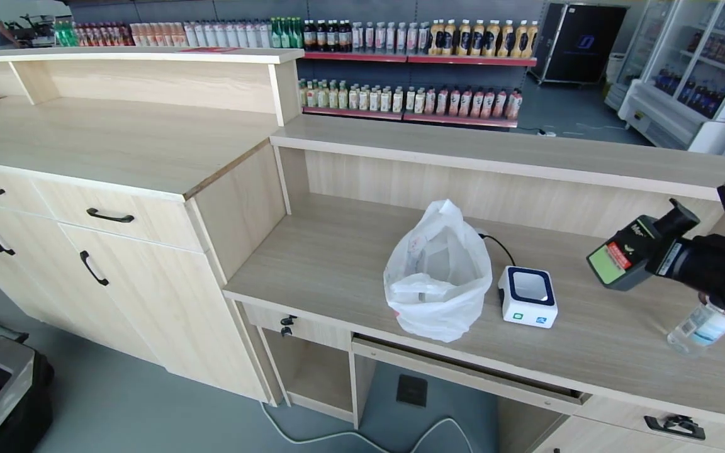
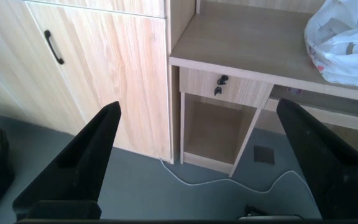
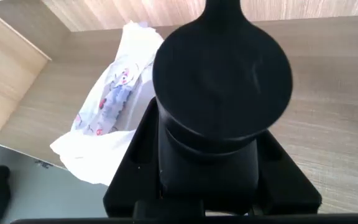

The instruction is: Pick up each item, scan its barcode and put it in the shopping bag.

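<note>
A white plastic shopping bag (image 1: 438,277) stands open on the lower wooden counter (image 1: 337,264), with the white barcode scanner (image 1: 528,296) beside it on its right. My right gripper (image 1: 661,251) hangs above the counter to the right of the scanner, shut on a dark package (image 1: 620,258) whose green end faces the scanner. In the right wrist view the package (image 3: 219,93) sits between the fingers with the bag (image 3: 114,106) beyond it. A clear water bottle (image 1: 702,327) stands on the counter under the right arm. My left gripper (image 2: 199,109) is open and empty, in front of the counter, above the height of its top.
A raised ledge (image 1: 494,151) runs behind the counter, and a taller cabinet block (image 1: 117,145) with drawers and doors stands to the left. The scanner's black cable (image 1: 501,245) trails behind the bag. Drink shelves (image 1: 413,63) and coolers line the far wall.
</note>
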